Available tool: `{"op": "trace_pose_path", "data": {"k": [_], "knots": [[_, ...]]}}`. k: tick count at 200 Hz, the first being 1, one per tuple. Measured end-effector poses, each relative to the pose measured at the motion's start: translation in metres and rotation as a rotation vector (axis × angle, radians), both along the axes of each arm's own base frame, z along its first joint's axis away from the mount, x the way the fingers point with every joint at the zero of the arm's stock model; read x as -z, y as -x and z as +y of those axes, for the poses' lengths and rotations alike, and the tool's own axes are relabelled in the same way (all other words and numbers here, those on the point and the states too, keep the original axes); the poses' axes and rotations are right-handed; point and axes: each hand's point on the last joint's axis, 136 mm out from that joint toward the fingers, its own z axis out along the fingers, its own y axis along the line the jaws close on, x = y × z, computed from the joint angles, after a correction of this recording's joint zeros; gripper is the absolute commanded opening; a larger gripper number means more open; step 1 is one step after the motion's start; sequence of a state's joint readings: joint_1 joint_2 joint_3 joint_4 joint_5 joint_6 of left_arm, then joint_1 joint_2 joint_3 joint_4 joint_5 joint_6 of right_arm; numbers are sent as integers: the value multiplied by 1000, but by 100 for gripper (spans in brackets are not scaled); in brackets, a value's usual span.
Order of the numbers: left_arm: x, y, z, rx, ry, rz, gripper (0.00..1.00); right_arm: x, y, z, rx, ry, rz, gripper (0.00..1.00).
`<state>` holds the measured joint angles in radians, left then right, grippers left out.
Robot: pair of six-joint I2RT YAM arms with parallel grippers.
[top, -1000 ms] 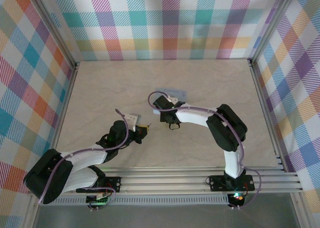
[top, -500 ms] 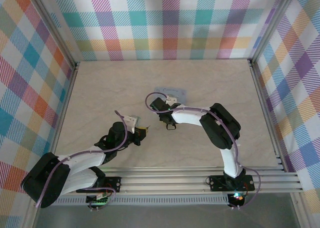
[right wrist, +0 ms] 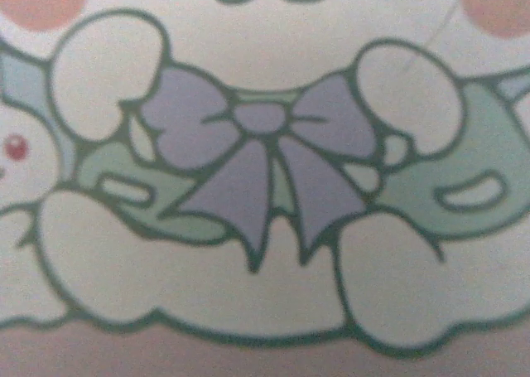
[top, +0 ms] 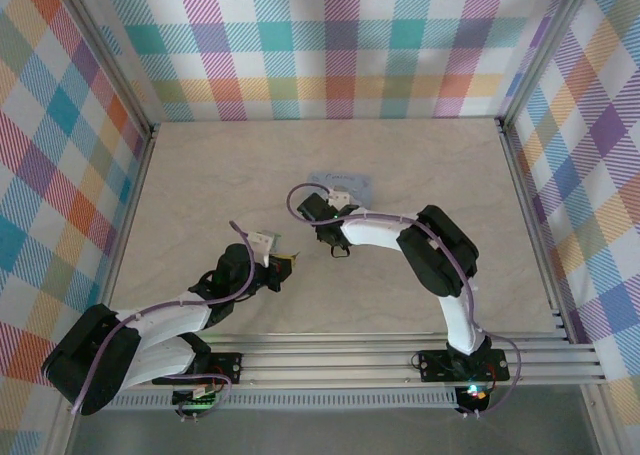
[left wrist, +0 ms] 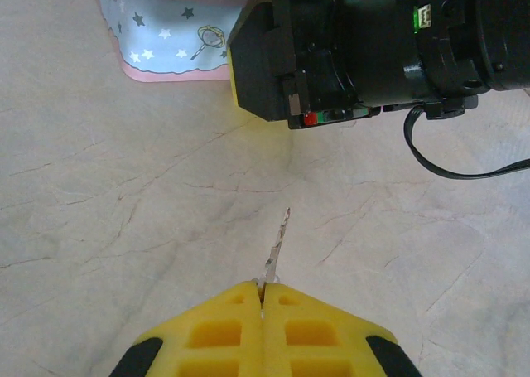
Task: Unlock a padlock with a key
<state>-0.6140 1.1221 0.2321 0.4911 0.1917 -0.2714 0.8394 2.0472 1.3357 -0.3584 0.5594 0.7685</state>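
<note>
With left end effector [left wrist: 262, 298] pressed together on key [left wrist: 275, 248], held blade pointing toward right end effector, clear of it, on table [left wrist: 108, 228]. Could not tell if right end effector [top: 333, 195] spread at padlock. Judged approach step; next needed padlock steadied, blade lined up for entry.

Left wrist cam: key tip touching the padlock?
No, the key juts from the left gripper's shut fingertips over bare table, apart from the padlock.

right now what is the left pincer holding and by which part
The slim silvery metal key, pinched by its head end in the shut left pincer; its blade sticks out free.
</note>
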Motion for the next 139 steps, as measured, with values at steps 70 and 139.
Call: {"op": "trace_pose_path", "data": {"k": [70,139], "knots": [[-12,2,-5,29,34,-31,0,-22,21,10,-124,-96,83,0],[-37,7,-30,175,100,-120,0,-67,60,3,-183,-271,270,0]]}}
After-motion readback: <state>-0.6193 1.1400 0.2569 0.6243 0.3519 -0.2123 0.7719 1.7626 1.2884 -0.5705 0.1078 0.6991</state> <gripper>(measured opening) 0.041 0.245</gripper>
